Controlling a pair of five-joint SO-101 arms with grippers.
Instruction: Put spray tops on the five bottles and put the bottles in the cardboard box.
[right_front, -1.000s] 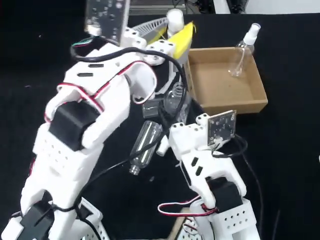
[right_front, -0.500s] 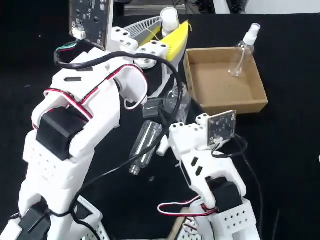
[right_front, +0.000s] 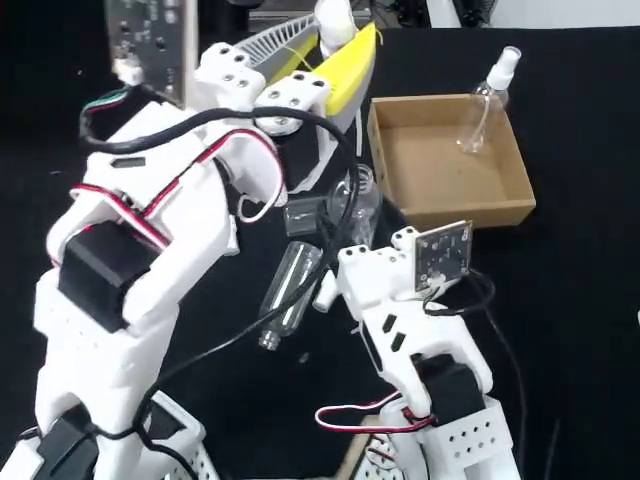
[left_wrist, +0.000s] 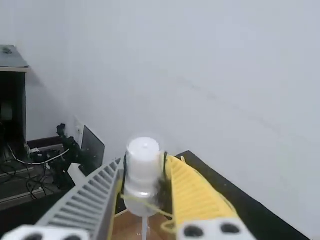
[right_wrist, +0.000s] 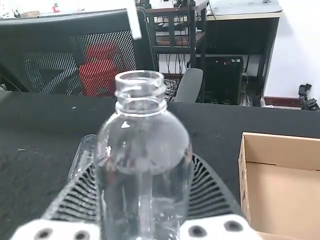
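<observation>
A black tabletop is seen from above, with two white robot arms side by side at its near edge.

The left arm is raised high. Its jaws, one pale grey and one yellow, are clamped on a white spray top by the far edge of the tabletop. In the left wrist view, the spray top sits upright between the two jaws, and a thin tube hangs below it.

The right arm sits low near the middle. Its jaws are clamped around a clear held bottle, which stands upright with nothing on its open neck. In the right wrist view, the held bottle rises between the ribbed jaws with its mouth facing up. Whether its base touches the tabletop cannot be told.

The spray top is well apart from the held bottle's mouth.

A second clear lying bottle rests on its side on the tabletop, just beside the held bottle. It also has no top, and its neck points toward the near edge.

An open cardboard box sits on the tabletop near the held bottle, to its right in the high view. In the box's far right corner, a capped bottle leans tilted, its white spray top showing above the box wall.
</observation>
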